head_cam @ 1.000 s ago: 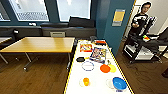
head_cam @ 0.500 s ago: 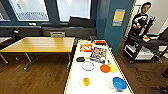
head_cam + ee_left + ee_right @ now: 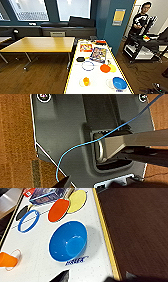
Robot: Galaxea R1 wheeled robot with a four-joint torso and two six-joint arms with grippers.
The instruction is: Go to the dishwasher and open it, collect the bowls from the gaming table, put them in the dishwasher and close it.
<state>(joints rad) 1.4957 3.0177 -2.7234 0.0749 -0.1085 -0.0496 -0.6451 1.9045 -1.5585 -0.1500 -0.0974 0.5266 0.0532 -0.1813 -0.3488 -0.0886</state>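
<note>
The gaming table [image 3: 75, 82], a white-topped bench with a yellow frame, runs forward from the robot, with open wood floor [image 3: 45, 75] on both long sides and a wood-topped bench [image 3: 40, 44] near its far left corner. On it the orange disc [image 3: 105, 68] touches the yellow disc [image 3: 112, 68], near the right edge; a blue bowl [image 3: 119, 83] stands closer. The right wrist view adds the blue bowl's deep hollow and the yellow rim [image 3: 106, 235] beside it. Both grippers look released.
</note>
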